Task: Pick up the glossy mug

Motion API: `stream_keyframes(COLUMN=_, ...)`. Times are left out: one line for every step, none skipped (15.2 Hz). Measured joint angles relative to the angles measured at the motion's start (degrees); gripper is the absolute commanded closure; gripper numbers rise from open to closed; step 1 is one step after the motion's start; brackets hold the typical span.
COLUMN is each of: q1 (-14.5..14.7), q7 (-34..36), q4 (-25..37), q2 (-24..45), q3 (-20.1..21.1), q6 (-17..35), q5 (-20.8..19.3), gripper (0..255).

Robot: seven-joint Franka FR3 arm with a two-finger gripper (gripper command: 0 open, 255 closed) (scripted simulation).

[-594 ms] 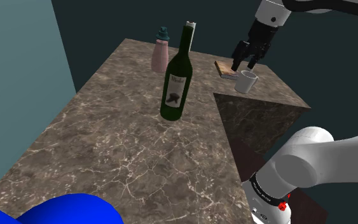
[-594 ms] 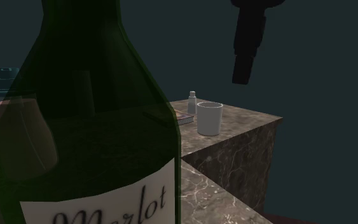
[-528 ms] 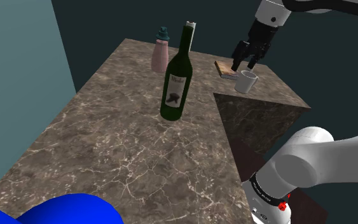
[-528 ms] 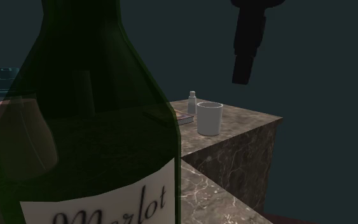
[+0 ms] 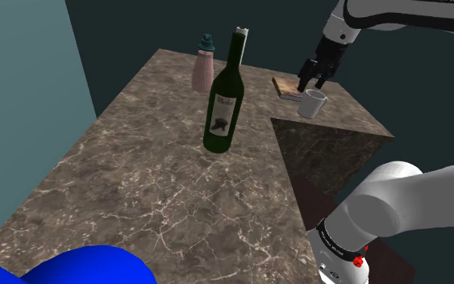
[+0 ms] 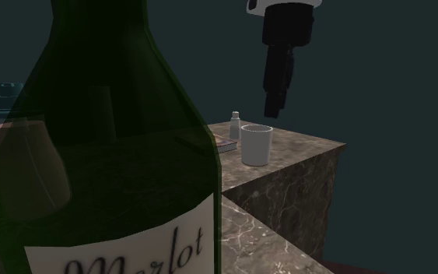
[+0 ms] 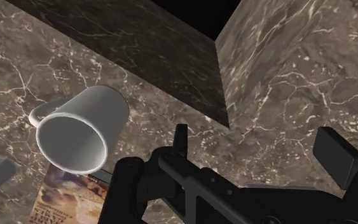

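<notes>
A white mug [image 5: 313, 103] stands upright on the marble table [image 5: 160, 185] in the upper right of the shoulder view. It sits just beside a small book [image 5: 285, 86] and near the edge where the slab drops away. The black jaws of a white arm [image 5: 394, 16] hang above it, clear of its rim. From the hand's own camera, the fingers [image 7: 334, 153] stand wide apart with nothing between them. The mug lies off to one side of them rather than in the gap, with its handle [image 7: 39, 116] turned away from the jaws. That offset looks like the main hazard. A straight descent from here would likely bring one finger down on the rim or wall, tipping the mug or shoving it against the book. In the second exterior view the mug sits at mid-frame, close to the corner of the marble block. A small pale bottle [image 6: 235, 124] stands just behind it, so a sideways knock could send either one over, or the mug off the edge. If its surface is as slick as the task suggests, a shallow or off-centre pinch may let it slide out on the lift. The tall green wine bottle [image 5: 225, 97] at the centre of the shoulder view stands well apart and seems little threatened.
</notes>
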Motion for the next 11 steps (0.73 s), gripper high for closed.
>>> stream_keyframes(q1=-0.2, q7=-1.1, q4=0.0, q2=1.2, q3=-1.0, q6=1.1, q5=-0.4, gripper=0)
stream_keyframes(q1=-0.5, q7=-2.6, q4=0.1, q2=1.9, q3=-2.4, q6=2.0, q5=-1.1, gripper=0)
stream_keyframes(q1=-0.8, q7=-3.9, q4=0.4, q2=3.1, q3=-3.6, q6=2.9, q5=-1.5, gripper=0)
stream_keyframes(q1=-0.9, q7=-5.1, q4=0.9, q2=4.6, q3=-4.7, q6=3.9, q5=-1.9, gripper=0)
stream_keyframes(q1=-1.0, q7=-6.3, q4=1.2, q2=5.9, q3=-5.9, q6=5.0, q5=-2.2, gripper=0)
stream_keyframes(q1=-1.0, q7=-7.5, q4=1.8, q2=7.5, q3=-7.0, q6=6.0, q5=-2.4, gripper=0)
stream_keyframes(q1=-1.1, q7=-8.6, q4=2.4, q2=9.0, q3=-8.0, q6=6.9, q5=-2.5, gripper=0)
stream_keyframes(q1=-1.2, q7=-10.2, q4=3.1, q2=10.7, q3=-9.4, q6=8.0, q5=-2.6, gripper=0)
stream_keyframes(q1=-1.1, q7=-11.6, q4=4.1, q2=12.9, q3=-10.8, q6=9.2, q5=-2.5, gripper=0)
stream_keyframes(q1=-1.3, q7=-13.3, q4=5.0, q2=14.5, q3=-12.1, q6=10.1, q5=-2.5, gripper=0)
stream_keyframes(q1=-1.4, q7=-14.8, q4=6.1, q2=16.1, q3=-13.3, q6=10.6, q5=-2.4, gripper=0)
